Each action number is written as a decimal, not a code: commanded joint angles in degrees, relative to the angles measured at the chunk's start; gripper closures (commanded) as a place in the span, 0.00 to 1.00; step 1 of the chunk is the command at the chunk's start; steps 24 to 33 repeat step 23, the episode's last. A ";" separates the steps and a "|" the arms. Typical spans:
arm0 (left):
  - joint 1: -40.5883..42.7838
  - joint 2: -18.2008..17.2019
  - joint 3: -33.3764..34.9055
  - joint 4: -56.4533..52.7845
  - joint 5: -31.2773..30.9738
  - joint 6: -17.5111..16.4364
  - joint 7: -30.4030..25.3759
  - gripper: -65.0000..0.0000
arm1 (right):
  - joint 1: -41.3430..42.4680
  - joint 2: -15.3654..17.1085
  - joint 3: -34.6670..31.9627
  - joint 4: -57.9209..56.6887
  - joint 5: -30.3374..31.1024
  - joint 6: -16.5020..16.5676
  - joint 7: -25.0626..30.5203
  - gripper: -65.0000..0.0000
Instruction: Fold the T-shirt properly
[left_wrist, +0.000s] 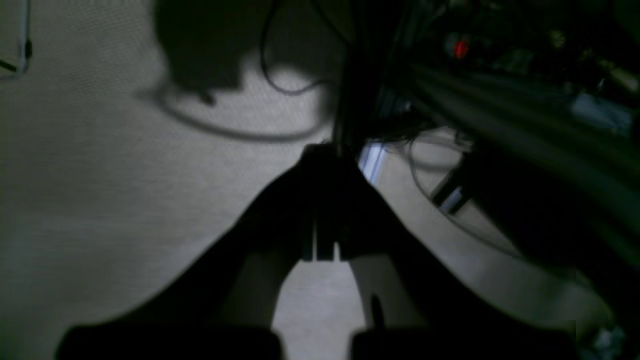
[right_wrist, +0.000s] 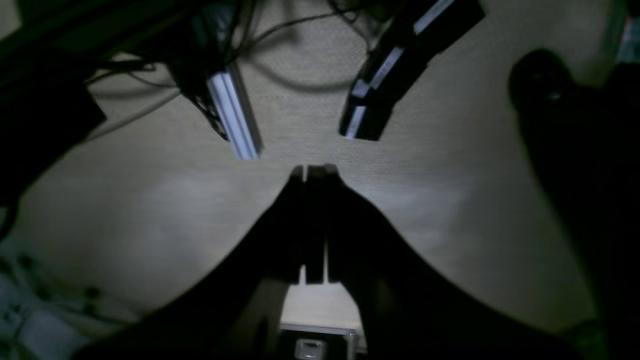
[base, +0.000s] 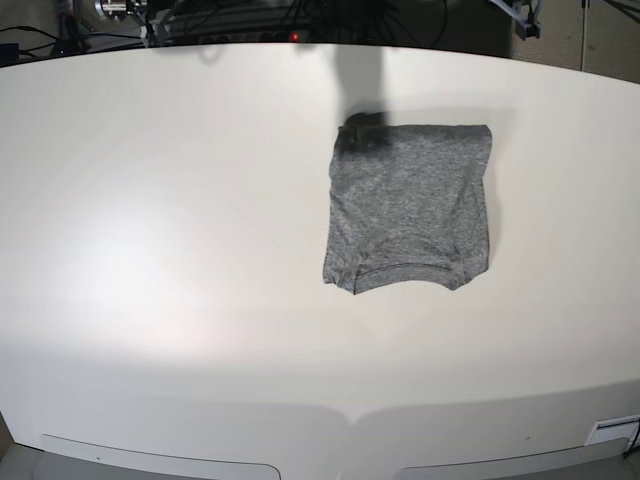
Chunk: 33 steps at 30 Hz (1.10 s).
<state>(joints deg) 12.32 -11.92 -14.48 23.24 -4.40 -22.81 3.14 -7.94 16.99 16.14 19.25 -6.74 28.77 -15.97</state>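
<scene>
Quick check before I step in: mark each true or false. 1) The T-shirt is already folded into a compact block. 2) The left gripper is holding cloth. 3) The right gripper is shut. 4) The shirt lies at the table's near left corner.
1) True: the T-shirt lies as a folded rectangle on the table.
2) False: the left gripper is shut on nothing, over bare floor.
3) True: the right gripper has its jaws together, empty.
4) False: it lies right of centre, toward the far edge.

T-shirt (base: 410, 205): folded, flat on table (base: 150, 250), right of centre, nearer far edge. Collar curve toward near edge. Cables (base: 250, 18) behind table's far edge. Both wrist views: floor below, away from table.
</scene>
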 joint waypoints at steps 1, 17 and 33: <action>-0.33 0.39 -0.04 -0.39 1.49 0.55 0.07 1.00 | 0.61 0.26 -2.10 0.00 1.11 -1.18 0.35 1.00; -5.03 3.39 -0.04 -3.43 -0.55 3.34 -0.20 1.00 | 5.07 -4.81 -17.70 0.02 11.69 -6.88 -0.52 1.00; -4.87 3.69 -0.04 -3.45 -0.57 3.34 0.37 1.00 | 5.05 -4.94 -17.70 0.02 11.72 -6.88 -0.55 1.00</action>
